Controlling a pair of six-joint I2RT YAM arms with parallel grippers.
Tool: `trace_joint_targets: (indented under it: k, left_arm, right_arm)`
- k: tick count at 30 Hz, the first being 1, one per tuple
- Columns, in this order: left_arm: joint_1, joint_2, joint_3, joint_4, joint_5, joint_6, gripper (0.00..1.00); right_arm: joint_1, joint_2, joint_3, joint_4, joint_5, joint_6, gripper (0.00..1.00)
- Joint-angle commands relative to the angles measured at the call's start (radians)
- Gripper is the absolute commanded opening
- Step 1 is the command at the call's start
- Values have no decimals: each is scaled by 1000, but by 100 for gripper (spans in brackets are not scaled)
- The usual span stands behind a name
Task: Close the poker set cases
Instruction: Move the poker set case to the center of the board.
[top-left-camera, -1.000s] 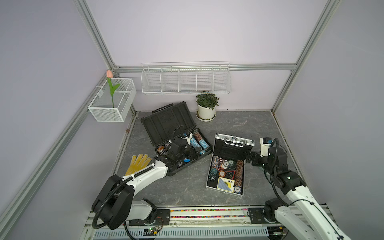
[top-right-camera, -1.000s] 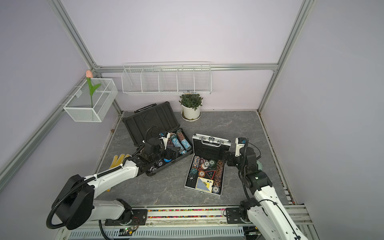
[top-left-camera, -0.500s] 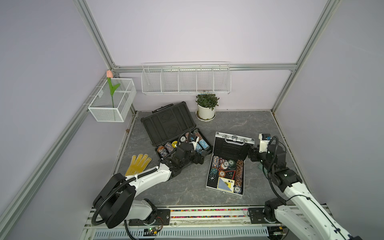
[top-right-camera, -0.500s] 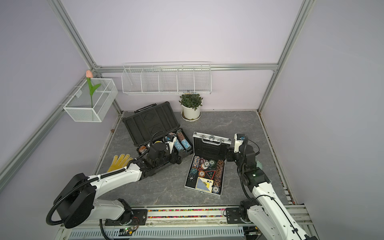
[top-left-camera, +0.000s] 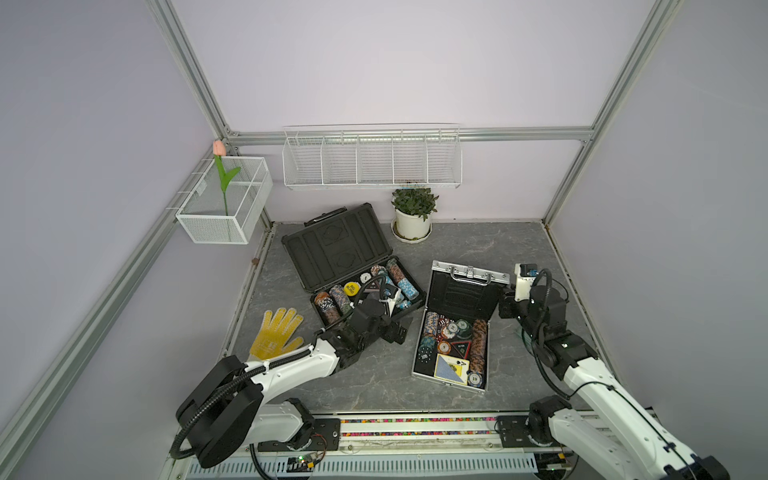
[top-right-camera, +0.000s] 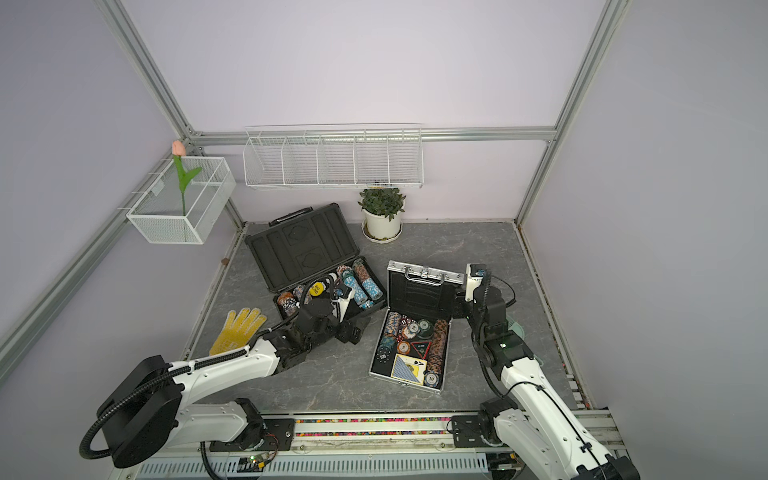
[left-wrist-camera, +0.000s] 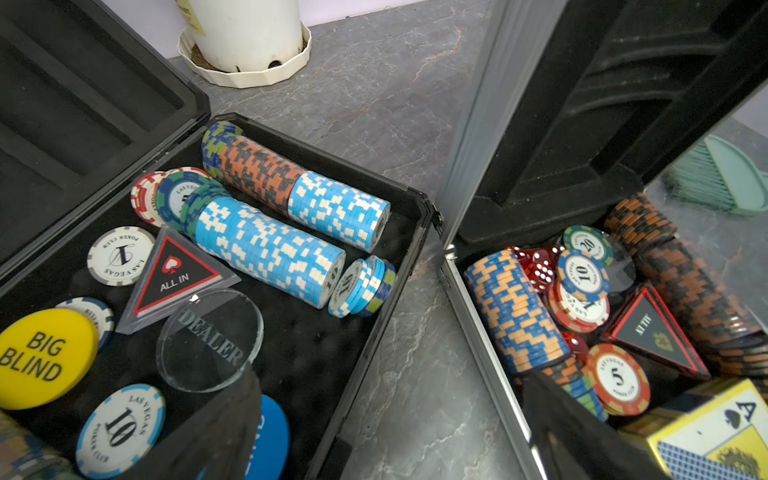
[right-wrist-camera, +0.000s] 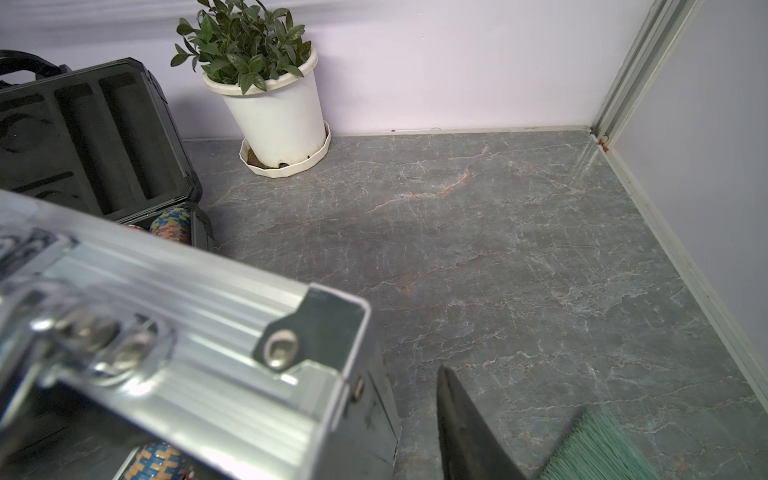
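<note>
Grey tabletop (top-left-camera: 478, 249): dark case (top-left-camera: 336, 249) and silver case (top-left-camera: 461, 295) open; left gripper (top-left-camera: 395, 332) spread wide; right gripper (top-left-camera: 503, 306) beside silver case, closure indeterminate.

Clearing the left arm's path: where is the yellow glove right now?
In both top views the yellow glove lies flat near the table's left edge, left of the open dark case, beside the left arm.

Soft, even light; faint shadows on the grey marbled bench (top-left-camera: 478, 249). In the right wrist view the smooth silver aluminium case (right-wrist-camera: 187, 299) glares and blurs near the lens.
</note>
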Motion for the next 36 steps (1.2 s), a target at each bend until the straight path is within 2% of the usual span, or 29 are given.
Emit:
trace_joint_targets:
  k: [1,11,18,27,36]
  left_arm:
    - [-27,8,6,-34,-38,37,100]
    - [-31,68,40,-5,-44,36,100]
    - [-31,88,61,-11,-47,39,100]
    - [-31,132,109,-44,-14,49,100]
    - [-64,248,213,-63,27,108,100]
  right_arm:
    - [0,2,-10,93,79,-14,37]
    - [2,75,30,227,204,-88,27]
    - [-20,166,86,317,260,-152,27]
    - [-183,293,167,414,143,-130,25]
    - [-261,506,279,519,57,-125,25]
